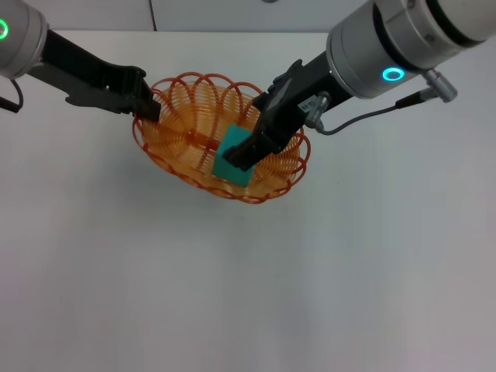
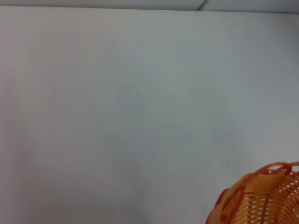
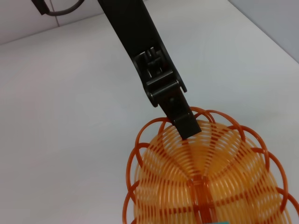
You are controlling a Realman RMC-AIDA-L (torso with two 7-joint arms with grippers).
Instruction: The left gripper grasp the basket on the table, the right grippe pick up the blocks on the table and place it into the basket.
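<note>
The right gripper (image 1: 242,155) is open beside the cube (image 1: 235,159) low inside the basket (image 1: 186,139), whose left rim the left gripper (image 1: 151,108) clamps.

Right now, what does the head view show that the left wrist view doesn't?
Only the head view shows the teal cube inside the basket with the right gripper open near it, and the left gripper clamped on the basket's rim. Both views show a wall seam beyond the table. Both show the orange basket and white table.
</note>
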